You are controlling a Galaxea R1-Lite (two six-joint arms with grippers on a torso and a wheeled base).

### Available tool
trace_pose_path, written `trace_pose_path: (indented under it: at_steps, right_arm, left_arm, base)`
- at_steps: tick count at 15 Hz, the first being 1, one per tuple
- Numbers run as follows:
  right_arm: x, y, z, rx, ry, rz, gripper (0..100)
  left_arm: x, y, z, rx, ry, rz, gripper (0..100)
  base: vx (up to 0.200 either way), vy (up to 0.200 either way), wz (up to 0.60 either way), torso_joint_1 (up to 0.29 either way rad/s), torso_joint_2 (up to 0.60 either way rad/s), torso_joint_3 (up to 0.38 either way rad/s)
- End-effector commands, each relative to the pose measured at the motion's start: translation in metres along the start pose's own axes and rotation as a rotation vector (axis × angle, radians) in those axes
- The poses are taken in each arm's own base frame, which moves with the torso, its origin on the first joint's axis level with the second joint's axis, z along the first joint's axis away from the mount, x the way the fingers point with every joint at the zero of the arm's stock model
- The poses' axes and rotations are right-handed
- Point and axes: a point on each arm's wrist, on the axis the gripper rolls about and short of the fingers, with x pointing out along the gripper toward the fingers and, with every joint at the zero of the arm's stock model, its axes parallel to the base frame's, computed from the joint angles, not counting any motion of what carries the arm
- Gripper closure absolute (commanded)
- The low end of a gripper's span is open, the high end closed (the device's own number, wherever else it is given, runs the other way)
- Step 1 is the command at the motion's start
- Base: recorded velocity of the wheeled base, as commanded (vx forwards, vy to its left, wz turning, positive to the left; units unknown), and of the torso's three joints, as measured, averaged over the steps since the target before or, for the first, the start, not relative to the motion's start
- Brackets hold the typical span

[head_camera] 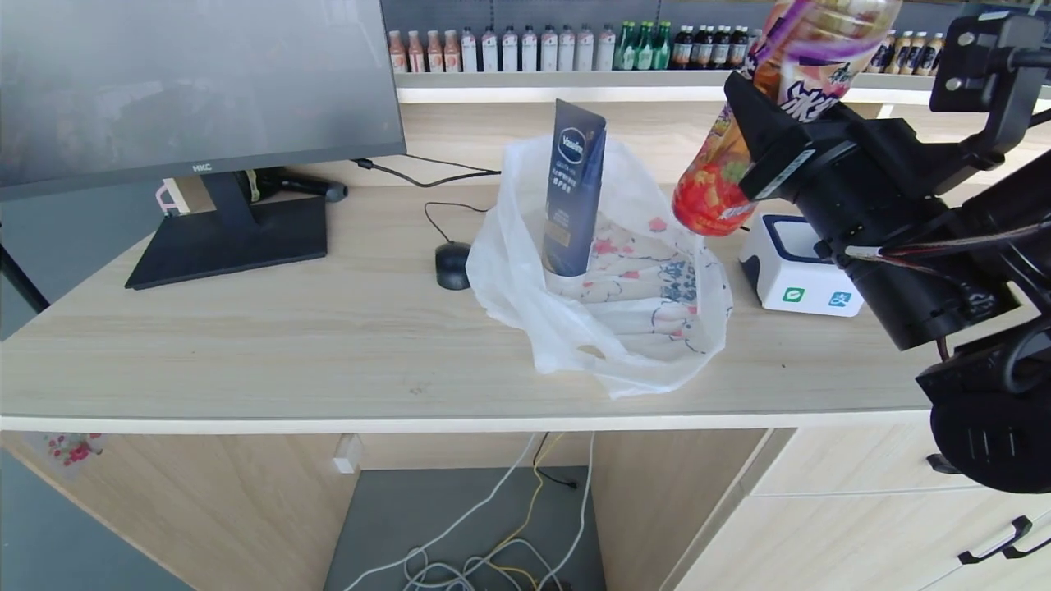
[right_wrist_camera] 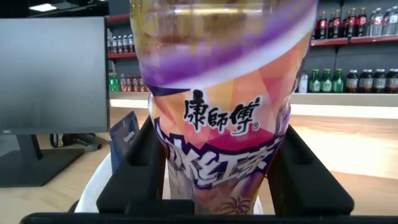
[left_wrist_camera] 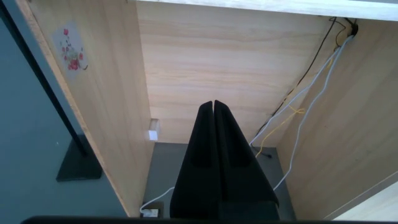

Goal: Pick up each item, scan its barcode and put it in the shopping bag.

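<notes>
I'm watching the right gripper holding the bottle up in the air, its two dark fingers pressing on either side of the purple and orange label. The bottle is tilting, with its red lower end hanging above the gap between the bag and the scanner, touching neither. Its upper end is running out past the top edge of the head view, so I cannot tell which end is the cap. The bag is lying open and crumpled on the counter, and a tall blue box is standing upright inside it. The scanner is sitting just beside the bag, on my right. A mouse is resting against the bag's other side, and a monitor is standing further left. Rows of drinks are lining a shelf behind the counter. The left gripper is hanging low beneath the counter with its fingers pressed flat together, gripping nothing, pointing at the wooden panel beside loose cables.
</notes>
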Motion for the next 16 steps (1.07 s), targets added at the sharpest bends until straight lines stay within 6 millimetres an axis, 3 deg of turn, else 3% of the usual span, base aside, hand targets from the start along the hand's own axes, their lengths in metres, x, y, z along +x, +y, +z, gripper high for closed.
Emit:
trace_pose_path:
  at_steps: [1, 5, 11, 16]
  right_arm:
    - [-0.001, 0.0, 0.002, 0.0, -0.005, -0.001, 100]
    - [0.0, 0.001, -0.005, 0.013, 0.013, 0.002, 100]
    - [-0.002, 0.009, -0.053, 0.014, 0.13, 0.07, 100]
    - [0.0, 0.012, -0.072, 0.008, 0.167, 0.073, 100]
  left_arm:
    - [0.0, 0.0, 0.0, 0.0, -0.002, 0.001, 100]
    - [0.0, 0.0, 0.0, 0.0, -0.002, 0.001, 100]
    - [0.0, 0.0, 0.0, 0.0, -0.002, 0.001, 100]
    - [0.0, 0.0, 0.0, 0.0, -0.002, -0.001, 100]
  base:
    - [0.0, 0.0, 0.0, 0.0, 0.0, 0.0]
    - [0.0, 0.0, 0.0, 0.0, 0.0, 0.0]
    - [0.0, 0.0, 0.0, 0.0, 0.0, 0.0]
    - [0.0, 0.0, 0.0, 0.0, 0.0, 0.0]
